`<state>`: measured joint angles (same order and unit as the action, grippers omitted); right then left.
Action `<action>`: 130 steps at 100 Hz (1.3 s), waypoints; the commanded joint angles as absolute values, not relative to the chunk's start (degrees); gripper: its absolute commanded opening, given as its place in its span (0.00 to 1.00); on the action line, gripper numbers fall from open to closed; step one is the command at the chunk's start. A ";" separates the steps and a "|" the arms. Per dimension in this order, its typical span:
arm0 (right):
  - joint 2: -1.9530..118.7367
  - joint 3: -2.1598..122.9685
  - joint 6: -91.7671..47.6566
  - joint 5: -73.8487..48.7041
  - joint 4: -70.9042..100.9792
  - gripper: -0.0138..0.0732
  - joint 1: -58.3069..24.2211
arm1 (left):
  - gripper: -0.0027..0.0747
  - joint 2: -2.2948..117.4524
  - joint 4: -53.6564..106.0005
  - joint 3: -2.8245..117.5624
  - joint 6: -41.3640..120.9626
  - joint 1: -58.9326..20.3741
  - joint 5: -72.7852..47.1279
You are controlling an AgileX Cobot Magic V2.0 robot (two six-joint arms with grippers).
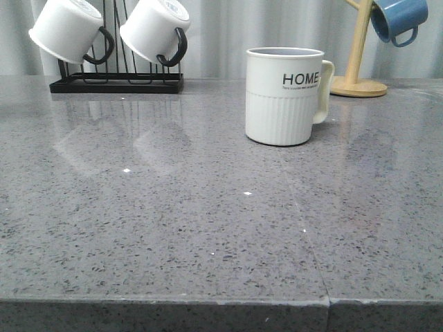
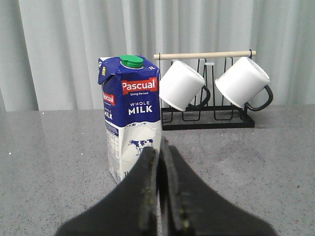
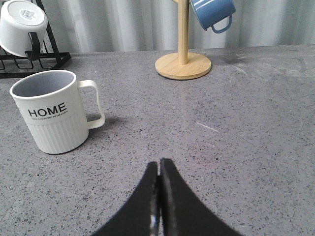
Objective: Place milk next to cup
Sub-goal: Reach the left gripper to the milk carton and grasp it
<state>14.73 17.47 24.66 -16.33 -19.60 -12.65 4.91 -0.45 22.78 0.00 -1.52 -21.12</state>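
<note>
The milk [image 2: 132, 118], a tall carton with a blue top, green cap and a cow picture, stands upright on the grey table in the left wrist view only; it is out of the front view. My left gripper [image 2: 159, 147] is shut and empty, just in front of the carton's lower right edge. The cup [image 1: 284, 95], a white "HOME" mug with a ribbed lower half, stands at the middle right of the table; it also shows in the right wrist view [image 3: 50, 114]. My right gripper [image 3: 159, 163] is shut and empty, over bare table, apart from the cup.
A black rack [image 1: 116, 83] with two white black-handled mugs [image 1: 68, 29] stands at the back left; it also shows behind the carton [image 2: 206, 120]. A wooden stand [image 1: 358, 84] with a blue mug [image 1: 398, 17] stands at the back right. The table's front edge [image 1: 221, 301] is near.
</note>
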 commanded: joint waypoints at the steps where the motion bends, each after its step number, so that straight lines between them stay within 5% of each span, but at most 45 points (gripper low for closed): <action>1: 15.11 19.09 24.71 -12.42 -19.85 0.08 -12.72 | 0.01 11.63 -0.66 28.47 0.00 -1.89 -21.29; 22: 15.11 19.09 24.71 -12.42 -19.85 0.08 -12.72 | 0.09 24.70 -1.29 34.60 0.00 -1.89 -20.54; 29: 15.11 19.09 24.71 -12.42 -19.85 0.08 -12.72 | 0.24 28.57 -1.29 35.33 0.00 -1.89 -18.35; 44: 15.11 19.09 24.71 -12.42 -19.85 0.08 -12.72 | 0.73 34.80 -1.58 35.86 0.00 -1.75 -13.29; 53: 15.11 19.09 24.71 -12.42 -19.85 0.08 -12.72 | 0.88 37.97 -1.70 36.06 0.00 -1.75 -9.70; 130: 15.11 19.09 24.71 -12.42 -19.85 0.08 -12.72 | 0.89 62.99 1.58 45.65 0.00 1.85 6.91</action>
